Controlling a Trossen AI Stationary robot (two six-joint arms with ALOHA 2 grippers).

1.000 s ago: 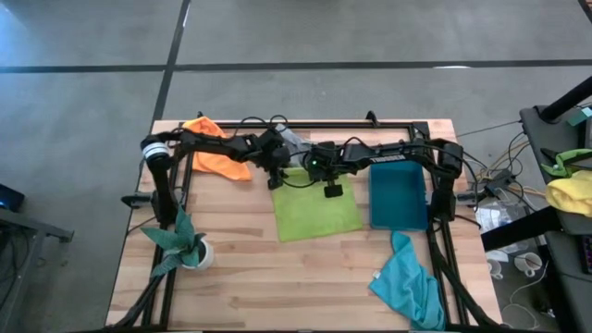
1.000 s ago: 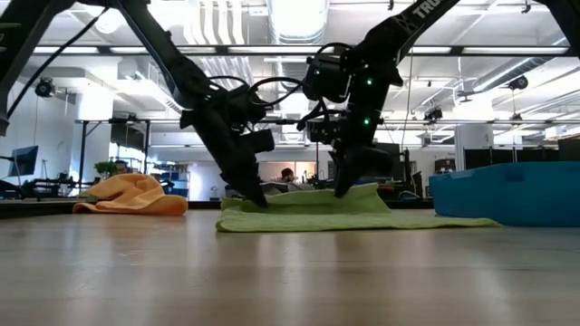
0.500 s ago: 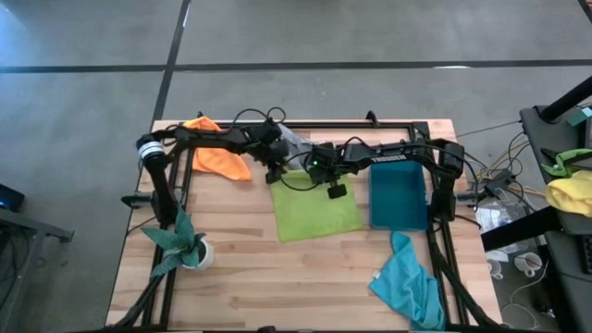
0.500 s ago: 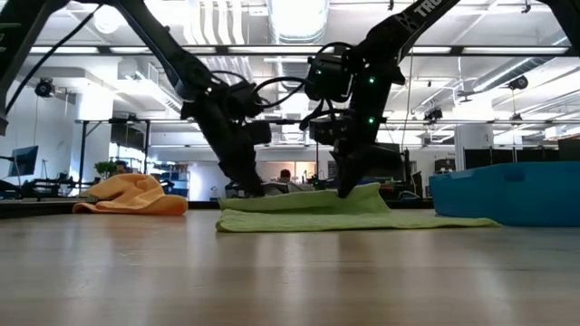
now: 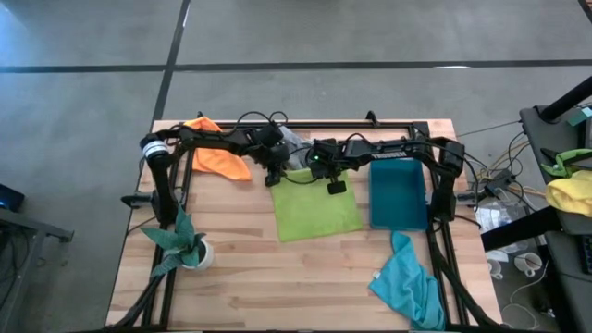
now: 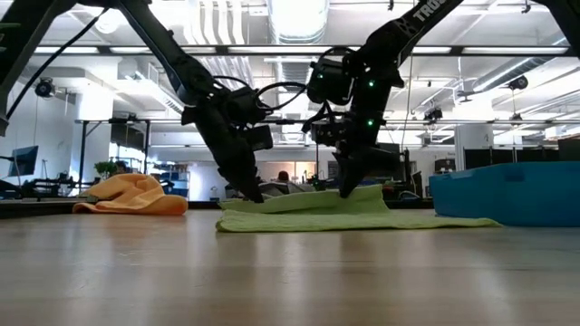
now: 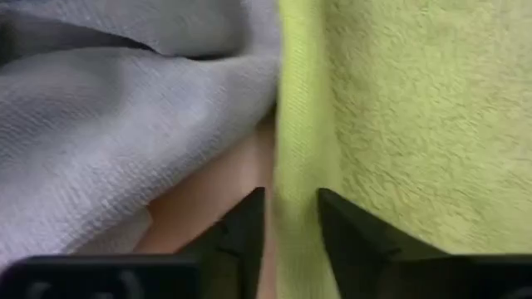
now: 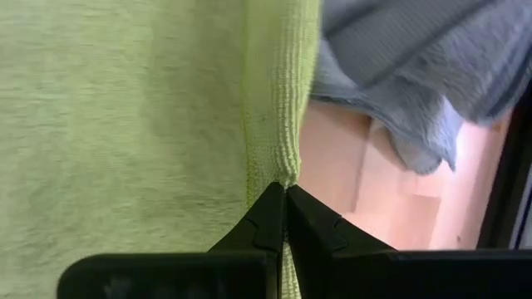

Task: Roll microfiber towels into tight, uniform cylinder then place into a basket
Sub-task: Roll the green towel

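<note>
The lime green towel lies spread flat on the table, with its far hem raised a little. My left gripper is at the hem's left end and is closing on it. My right gripper is at the hem's right part and is shut on it. A grey towel lies crumpled just beyond the hem. The orange towel lies at the far left. The turquoise towel lies at the near right. The teal basket stands right of the green towel. My left gripper has the green towel's far hem between its two fingers near the left corner, and the hem fills the narrow gap. The fingers slant down from the far side and lie across the hem. The rest of the towel lies on the table. My right gripper pinches the far hem between its two fingertips, which meet on it. The fingers come steeply from above and lie across the hem. The hem is lifted slightly, and the rest of the towel lies flat on the table.
A potted plant stands at the near left. The black arm frame runs along the far edge and down both sides. The bare wood near the green towel is free. Cables and a yellow-green cloth heap lie off the table to the right.
My left gripper has tipped slightly at the towel's far left corner. The green towel stays where it was.
</note>
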